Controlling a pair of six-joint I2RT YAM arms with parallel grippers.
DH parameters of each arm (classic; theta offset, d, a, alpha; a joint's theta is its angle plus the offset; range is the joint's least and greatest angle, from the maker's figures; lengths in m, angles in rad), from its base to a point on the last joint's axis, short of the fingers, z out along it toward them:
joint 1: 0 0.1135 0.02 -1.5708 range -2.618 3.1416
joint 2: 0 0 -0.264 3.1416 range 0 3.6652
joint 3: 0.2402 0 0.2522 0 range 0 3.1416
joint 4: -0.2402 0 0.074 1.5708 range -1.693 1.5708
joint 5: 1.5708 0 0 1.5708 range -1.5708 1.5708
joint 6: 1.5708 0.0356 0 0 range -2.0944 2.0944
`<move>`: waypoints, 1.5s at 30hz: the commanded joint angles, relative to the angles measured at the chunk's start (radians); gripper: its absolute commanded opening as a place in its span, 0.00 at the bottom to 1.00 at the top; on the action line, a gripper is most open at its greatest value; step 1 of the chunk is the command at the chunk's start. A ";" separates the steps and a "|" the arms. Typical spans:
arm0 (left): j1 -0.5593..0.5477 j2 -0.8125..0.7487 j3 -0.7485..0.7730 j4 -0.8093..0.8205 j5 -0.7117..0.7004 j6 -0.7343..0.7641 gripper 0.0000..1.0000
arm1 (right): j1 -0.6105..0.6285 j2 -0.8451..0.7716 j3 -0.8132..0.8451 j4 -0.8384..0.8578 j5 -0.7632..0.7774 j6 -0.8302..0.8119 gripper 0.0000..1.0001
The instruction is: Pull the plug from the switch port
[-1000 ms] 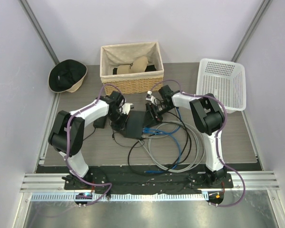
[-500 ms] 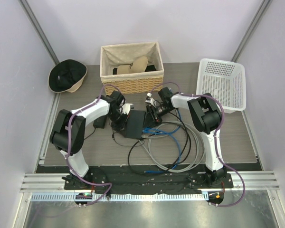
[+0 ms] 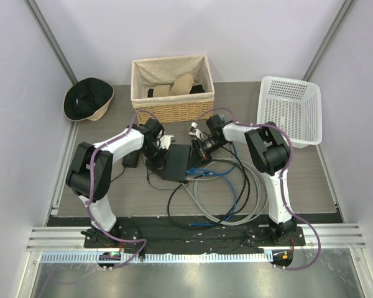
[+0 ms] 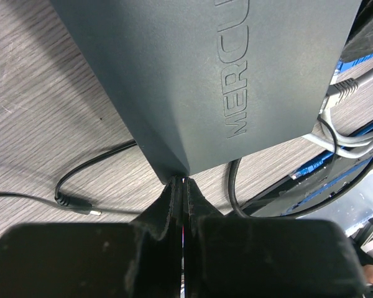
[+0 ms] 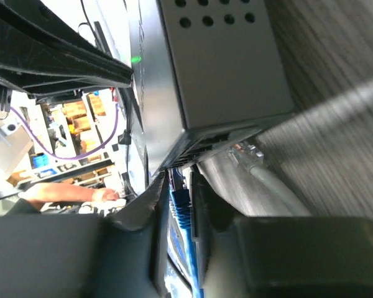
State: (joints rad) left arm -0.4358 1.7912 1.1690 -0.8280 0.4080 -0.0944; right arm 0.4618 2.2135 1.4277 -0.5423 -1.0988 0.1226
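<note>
The switch (image 3: 176, 162) is a flat matte black box at the table's middle; it fills the left wrist view (image 4: 193, 74). In the right wrist view its port edge (image 5: 205, 144) faces my fingers. My right gripper (image 5: 180, 178) is shut on a blue plug (image 5: 181, 202) seated at that port edge; it sits at the switch's right side in the top view (image 3: 199, 148). A grey plug (image 5: 248, 152) lies just beside the ports. My left gripper (image 4: 181, 182) is shut, its tips against a corner of the switch, on the switch's left side (image 3: 156, 149).
Loops of blue (image 3: 236, 186), grey (image 3: 202, 198) and black cable lie in front of the switch. A small black power brick (image 3: 131, 160) sits to its left. A wicker basket (image 3: 172, 90), a white plastic basket (image 3: 290, 108) and a hat (image 3: 87, 99) stand at the back.
The right wrist has edged slightly left towards the switch. The left arm and the switch stay almost still.
</note>
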 commanded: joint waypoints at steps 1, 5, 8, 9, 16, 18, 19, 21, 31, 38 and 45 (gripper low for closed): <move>-0.011 0.086 -0.045 0.110 -0.109 0.028 0.00 | 0.017 0.014 0.025 -0.048 -0.003 -0.052 0.15; -0.009 0.096 -0.013 0.096 -0.117 0.032 0.00 | 0.026 0.011 0.034 -0.102 0.060 -0.106 0.02; -0.011 0.094 0.059 0.058 -0.092 0.042 0.00 | 0.026 0.032 0.057 -0.149 0.060 -0.141 0.02; -0.006 0.086 0.076 0.050 -0.036 0.047 0.00 | 0.025 0.040 0.060 -0.168 0.062 -0.143 0.02; -0.004 0.129 0.254 0.018 0.206 0.012 0.00 | 0.026 0.135 0.165 -0.257 0.105 -0.201 0.02; -0.006 0.155 0.262 0.018 0.177 -0.005 0.00 | 0.026 0.144 0.189 -0.257 0.114 -0.201 0.02; -0.006 0.180 0.259 0.017 0.122 -0.004 0.00 | 0.026 0.150 0.195 -0.257 0.119 -0.202 0.02; -0.006 0.206 0.253 0.009 0.071 0.004 0.00 | 0.025 0.158 0.204 -0.258 0.126 -0.202 0.02; -0.006 0.284 0.175 0.053 -0.057 0.009 0.00 | -0.008 0.167 0.197 -0.301 0.142 -0.271 0.02; -0.006 0.303 0.147 0.079 -0.075 0.012 0.00 | -0.060 0.190 0.221 -0.404 0.125 -0.336 0.02; -0.006 0.297 0.112 0.087 -0.081 0.021 0.00 | -0.061 0.264 0.280 -0.407 -0.035 -0.284 0.02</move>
State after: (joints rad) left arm -0.4313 1.9823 1.3846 -0.7841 0.5499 -0.1326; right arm 0.3996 2.4271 1.6802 -0.9615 -1.1305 -0.1589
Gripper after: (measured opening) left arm 0.010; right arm 0.100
